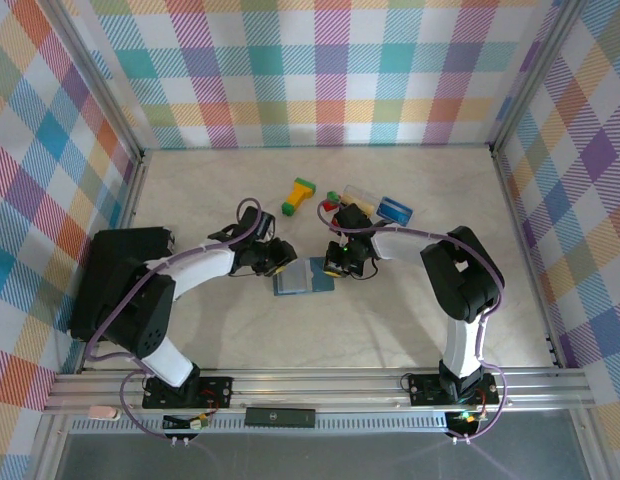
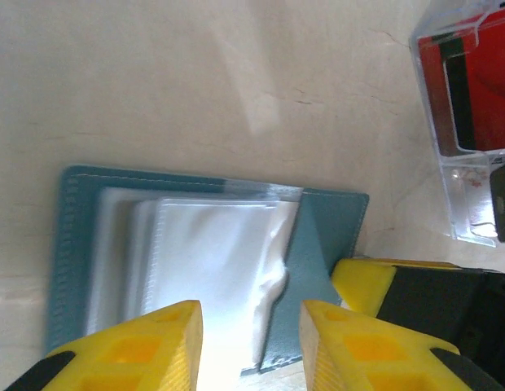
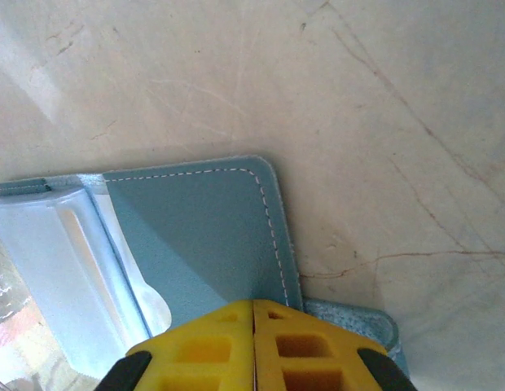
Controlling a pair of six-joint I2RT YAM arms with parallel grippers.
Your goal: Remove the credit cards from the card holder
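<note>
Left end effector (image 2: 249, 322) hangs part-open, empty, over the one card holder (image 2: 322, 244) on the worktop (image 1: 390, 330); right end effector (image 3: 253, 308) is pinched closed on its edge. One blue credit card (image 1: 395, 210) lies beyond.

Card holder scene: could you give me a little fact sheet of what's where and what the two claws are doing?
card holder: lying open on the table
clear sleeves: exposed inside the holder
left gripper: open, poised over the sleeves
right gripper: shut, seemingly pinching the cover's corner
red card: on the table apart from the holder, under clear plastic
</note>
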